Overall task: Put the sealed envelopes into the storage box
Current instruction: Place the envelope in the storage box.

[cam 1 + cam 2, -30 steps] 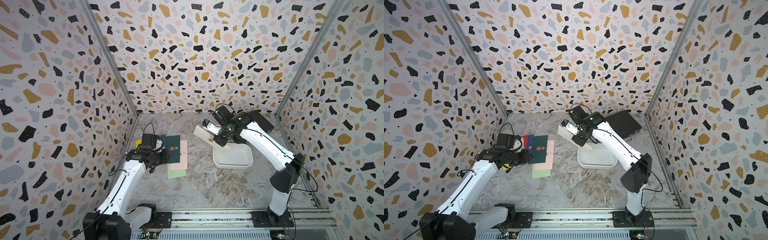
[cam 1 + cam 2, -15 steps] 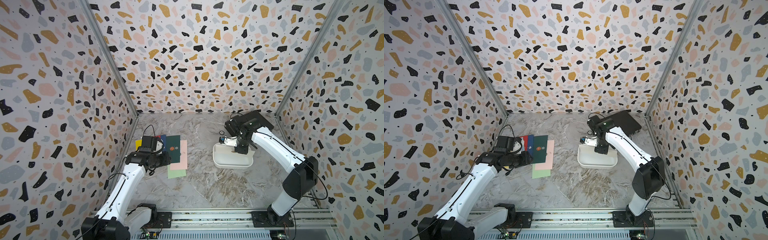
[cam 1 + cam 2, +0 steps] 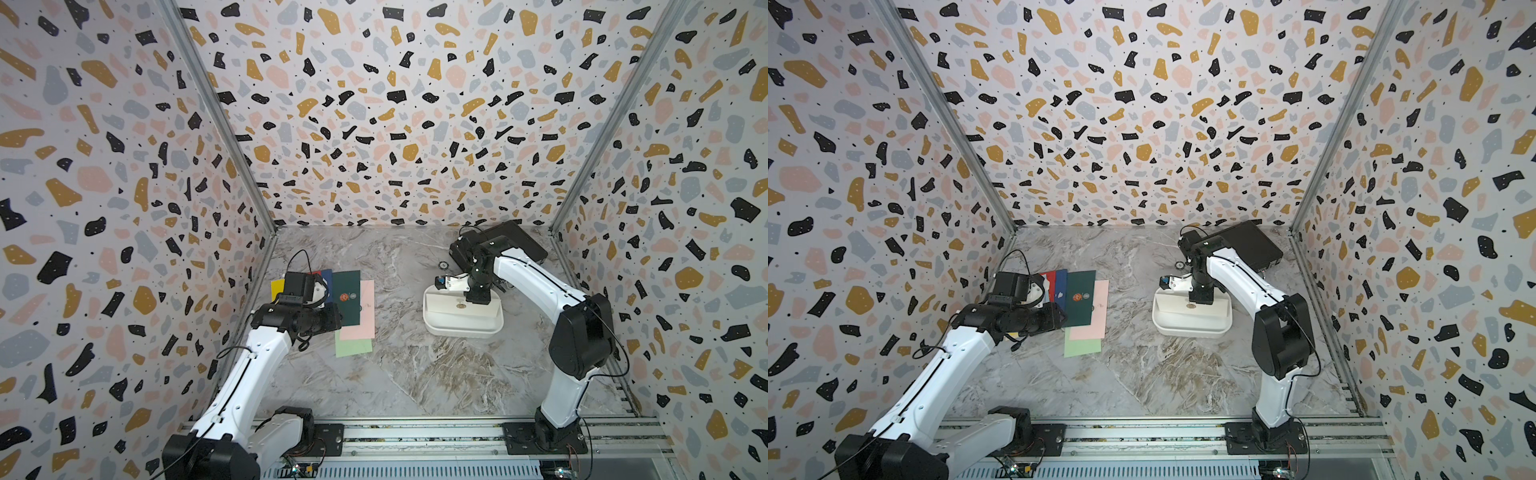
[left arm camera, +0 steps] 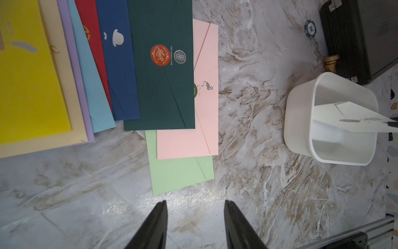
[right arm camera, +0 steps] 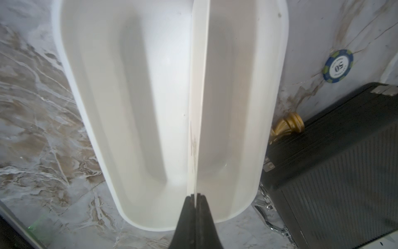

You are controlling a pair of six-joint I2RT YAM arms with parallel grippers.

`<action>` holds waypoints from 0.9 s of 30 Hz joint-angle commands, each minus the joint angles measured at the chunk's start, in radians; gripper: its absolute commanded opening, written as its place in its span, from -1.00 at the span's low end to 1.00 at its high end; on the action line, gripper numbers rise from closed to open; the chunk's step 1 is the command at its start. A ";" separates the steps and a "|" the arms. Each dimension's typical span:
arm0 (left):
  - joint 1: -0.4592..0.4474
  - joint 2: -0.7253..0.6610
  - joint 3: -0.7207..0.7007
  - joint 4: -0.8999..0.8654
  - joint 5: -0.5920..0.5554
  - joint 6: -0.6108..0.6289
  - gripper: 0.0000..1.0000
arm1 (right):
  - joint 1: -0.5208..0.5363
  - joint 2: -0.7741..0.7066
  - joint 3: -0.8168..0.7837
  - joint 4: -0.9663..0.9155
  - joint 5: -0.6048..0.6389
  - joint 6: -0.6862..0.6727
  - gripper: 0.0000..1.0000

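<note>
Right wrist view shows the right gripper (image 5: 195, 197) clenched on the edge of a cream envelope (image 5: 199, 86), held on edge and reaching down into the white storage box (image 5: 90, 107). The step in hand looks like placing this envelope. The next move calls for parting the jaws so it drops flat, then lifting clear of the box wall. Left wrist view shows the left gripper (image 4: 195, 207) parted and empty above bare table, just short of the light green envelope (image 4: 181, 174), lowest of the fanned envelopes (image 4: 161, 75), well apart from the box.
</note>
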State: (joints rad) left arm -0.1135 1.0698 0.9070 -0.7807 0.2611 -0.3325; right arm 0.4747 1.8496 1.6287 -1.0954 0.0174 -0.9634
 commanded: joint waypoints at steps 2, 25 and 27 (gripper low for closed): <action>-0.005 -0.010 -0.010 0.022 0.002 0.013 -0.05 | -0.017 -0.022 0.032 0.030 -0.081 -0.010 -1.00; -0.009 0.003 -0.009 0.019 -0.005 0.016 -0.04 | -0.035 0.060 0.066 0.151 -0.077 -0.034 -0.53; -0.009 0.002 -0.009 0.017 -0.007 0.015 -0.04 | -0.034 0.056 0.067 0.171 -0.067 -0.025 -0.48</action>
State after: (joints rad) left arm -0.1162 1.0725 0.9054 -0.7807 0.2604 -0.3317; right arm 0.4404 1.9179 1.6581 -0.9405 -0.0574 -0.9958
